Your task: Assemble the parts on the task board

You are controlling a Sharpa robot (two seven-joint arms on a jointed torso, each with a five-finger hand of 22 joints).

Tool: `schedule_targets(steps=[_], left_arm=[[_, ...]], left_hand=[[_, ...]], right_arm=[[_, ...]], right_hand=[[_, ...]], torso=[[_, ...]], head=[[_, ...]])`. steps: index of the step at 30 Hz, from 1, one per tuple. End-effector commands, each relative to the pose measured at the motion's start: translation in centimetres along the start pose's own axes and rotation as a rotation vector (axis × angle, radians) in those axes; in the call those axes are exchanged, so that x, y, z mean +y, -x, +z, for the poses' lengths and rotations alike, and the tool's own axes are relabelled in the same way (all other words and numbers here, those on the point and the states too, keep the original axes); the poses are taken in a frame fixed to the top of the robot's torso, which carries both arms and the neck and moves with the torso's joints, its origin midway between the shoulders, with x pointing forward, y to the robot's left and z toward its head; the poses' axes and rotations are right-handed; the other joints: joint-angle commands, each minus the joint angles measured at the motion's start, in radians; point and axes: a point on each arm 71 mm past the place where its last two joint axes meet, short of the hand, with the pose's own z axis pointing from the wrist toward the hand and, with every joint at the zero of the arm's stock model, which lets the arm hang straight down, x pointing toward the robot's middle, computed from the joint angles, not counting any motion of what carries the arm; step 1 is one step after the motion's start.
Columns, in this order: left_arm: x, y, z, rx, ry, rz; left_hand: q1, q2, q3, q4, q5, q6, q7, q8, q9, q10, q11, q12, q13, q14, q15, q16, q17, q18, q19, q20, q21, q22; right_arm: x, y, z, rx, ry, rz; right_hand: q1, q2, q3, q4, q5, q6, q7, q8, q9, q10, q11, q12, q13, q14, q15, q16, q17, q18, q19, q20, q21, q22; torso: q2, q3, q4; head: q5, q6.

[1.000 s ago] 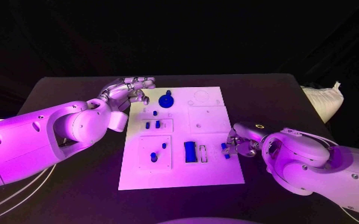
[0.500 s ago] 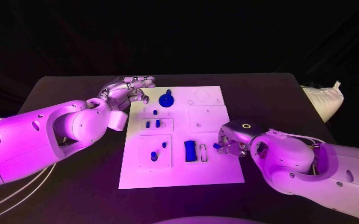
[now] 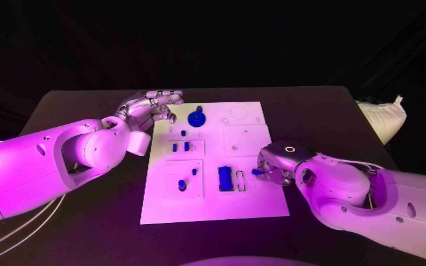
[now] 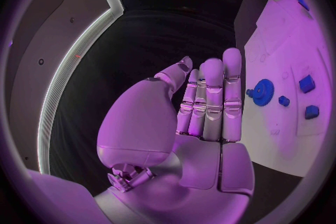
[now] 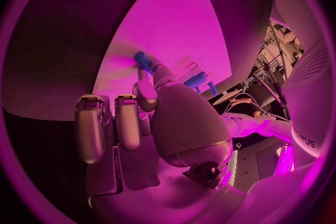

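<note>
The white task board (image 3: 253, 207) lies mid-table. On it are a blue gear (image 3: 196, 118), a long blue block (image 3: 225, 178) in a slot, and several small blue pieces such as one at the near left (image 3: 182, 185). My right hand (image 3: 273, 167) hovers over the board's right edge and pinches a small blue peg (image 3: 257, 172); the peg (image 5: 143, 60) sticks out between its fingertips in the right wrist view. My left hand (image 3: 151, 107) rests by the board's far left corner, holding nothing. Its fingers (image 4: 210, 101) are stretched out, with the gear (image 4: 263, 92) just beyond them.
A white bag (image 3: 383, 118) lies off the table's right edge. Black tabletop (image 3: 88, 217) surrounds the board on all sides. In the left wrist view, small blue pieces (image 4: 307, 84) sit on the board past the gear.
My right hand has moved left over the board's right edge, with the small blue peg in its fingers. The left hand has stayed put.
</note>
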Motion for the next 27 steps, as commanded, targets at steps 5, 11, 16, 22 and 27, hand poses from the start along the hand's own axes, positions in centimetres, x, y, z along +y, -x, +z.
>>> schedule_targets(steps=[5, 11, 16, 22, 27], left_arm=[[0.0, -0.3, 0.0, 0.023, -0.004, -0.004], [0.0, -0.3, 0.1, 0.024, -0.004, -0.004], [0.0, -0.4, 0.1, 0.024, -0.003, -0.004], [0.0, -0.4, 0.1, 0.025, -0.003, -0.004], [0.0, -0.4, 0.1, 0.025, -0.003, -0.004]], left_hand=[[-0.001, 0.009, -0.003, -0.001, -0.001, -0.007, -0.002, 0.004, -0.002, -0.006, -0.002, 0.002, 0.001, -0.004, 0.0, -0.002, -0.001, 0.013, -0.003, 0.002, -0.004, -0.001], [-0.001, 0.009, -0.003, -0.001, -0.001, -0.007, -0.002, 0.004, -0.002, -0.006, -0.002, 0.002, 0.001, -0.004, 0.0, -0.002, -0.001, 0.013, -0.003, 0.002, -0.004, -0.001], [-0.001, 0.009, -0.003, -0.001, -0.001, -0.007, -0.002, 0.004, -0.002, -0.006, -0.002, 0.002, 0.001, -0.004, 0.0, -0.002, -0.001, 0.013, -0.003, 0.002, -0.004, -0.001], [-0.001, 0.009, -0.003, -0.001, -0.001, -0.007, -0.002, 0.004, -0.002, -0.006, -0.002, 0.002, 0.001, -0.004, 0.0, -0.002, -0.001, 0.013, -0.003, 0.002, -0.004, -0.001], [-0.001, 0.009, -0.003, -0.001, -0.001, -0.007, -0.002, 0.004, -0.002, -0.006, -0.002, 0.002, 0.001, -0.004, 0.0, -0.002, -0.001, 0.013, -0.003, 0.002, -0.004, -0.001]], right_arm=[[-1.0, -1.9, -0.4, 0.084, -0.08, 0.185], [-1.4, -1.4, -0.9, 0.078, -0.128, 0.378], [-1.6, -0.7, -1.3, 0.052, -0.161, 0.494], [-1.6, -0.5, -1.3, 0.056, -0.18, 0.559], [-1.3, -0.6, -1.3, 0.076, -0.181, 0.585]], right_hand=[[-0.035, -0.029, 0.123, -0.037, 0.09, 0.01, -0.006, 0.002, 0.016, 0.007, -0.009, -0.009, 0.034, 0.064, -0.009, -0.004, 0.044, -0.02, 0.014, -0.006, 0.005, 0.136], [-0.094, -0.058, 0.167, -0.012, 0.096, 0.007, -0.009, -0.001, 0.025, 0.012, -0.01, -0.01, 0.036, 0.065, -0.01, -0.005, 0.043, -0.02, 0.014, -0.007, 0.004, 0.135], [-0.139, -0.079, 0.2, 0.011, 0.114, 0.007, -0.01, -0.004, 0.031, 0.016, -0.011, -0.008, 0.039, 0.065, -0.01, -0.006, 0.043, -0.02, 0.014, -0.008, 0.004, 0.135], [-0.161, -0.091, 0.217, 0.024, 0.119, 0.008, -0.011, -0.005, 0.035, 0.019, -0.011, -0.005, 0.042, 0.065, -0.01, -0.005, 0.045, -0.02, 0.015, -0.009, 0.004, 0.137], [-0.174, -0.101, 0.227, 0.03, 0.139, 0.009, -0.011, -0.005, 0.038, 0.02, -0.011, -0.003, 0.045, 0.065, -0.01, -0.005, 0.045, -0.02, 0.015, -0.009, 0.004, 0.136]], torso=[[0.0, 0.0, -0.0002], [0.0, -0.0005, 0.0003], [0.001, -0.0002, 0.001], [0.0, -0.0005, 0.001], [0.001, -0.0001, 0.0001]], head=[[-0.001, -0.001], [-0.004, -0.001], [-0.003, -0.002], [-0.001, -0.002], [-0.001, -0.002]])
